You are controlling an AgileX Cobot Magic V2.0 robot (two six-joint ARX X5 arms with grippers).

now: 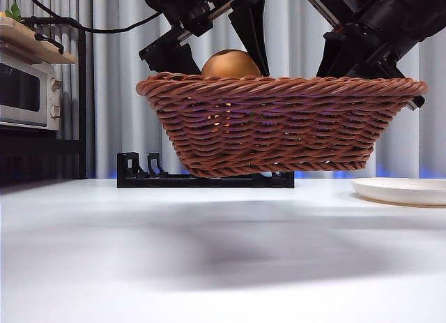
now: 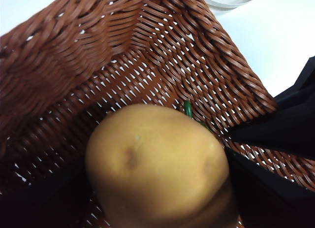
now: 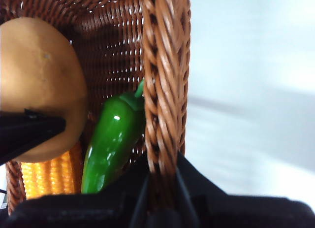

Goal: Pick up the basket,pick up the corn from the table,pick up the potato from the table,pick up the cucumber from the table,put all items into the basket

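The left claw pinches the potato just above the basket, near the wall at 9 o'clock. I think the next move is to go down a little, then open slowly, so the potato lands softly and does not roll out.

The right claw is pressed on the basket's rim at 3 o'clock and holds it up off the surface. It should hold tight and keep the basket flat.

The potato is tan, round and smooth. Inside the basket lie the yellow corn and the shiny green cucumber, side by side.
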